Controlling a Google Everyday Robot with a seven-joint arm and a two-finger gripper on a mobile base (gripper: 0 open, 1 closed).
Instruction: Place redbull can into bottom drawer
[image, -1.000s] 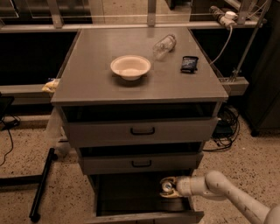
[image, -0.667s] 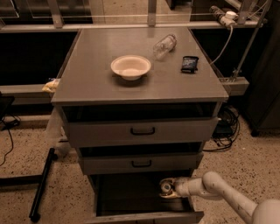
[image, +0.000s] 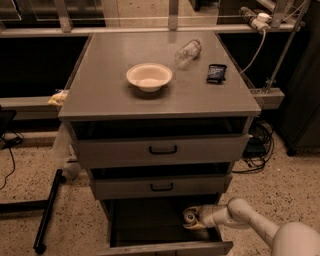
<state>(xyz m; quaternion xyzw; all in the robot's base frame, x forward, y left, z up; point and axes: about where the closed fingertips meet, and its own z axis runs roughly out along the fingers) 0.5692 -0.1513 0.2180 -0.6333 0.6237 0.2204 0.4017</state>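
Below the front right corner of the worktop (image: 110, 95), inside the open bottom drawer (image: 142, 222), we find the gripper (image: 199, 219). Its arm reaches in from the right. The fingers look clamped on the redbull can (image: 190, 216), which sits at their left tip, in the right half of the drawer's dark interior.

We see the can's round top end turned up toward us. From that we judge its long axis to be nearer upright than flat, though the body below is mostly hidden by the gripper. Whether its base already touches the drawer floor we cannot tell.

The can lies to the left of the wrist, and the arm enters over the drawer's right wall. So we judge that the release should be followed by a pull-back to the right and up, away from the can (a leftward sweep would knock it over).

Up on the worktop, a bowl (image: 149, 76) and a small dark packet (image: 216, 73) sit around the middle, and a clear plastic bottle toward the back edge.
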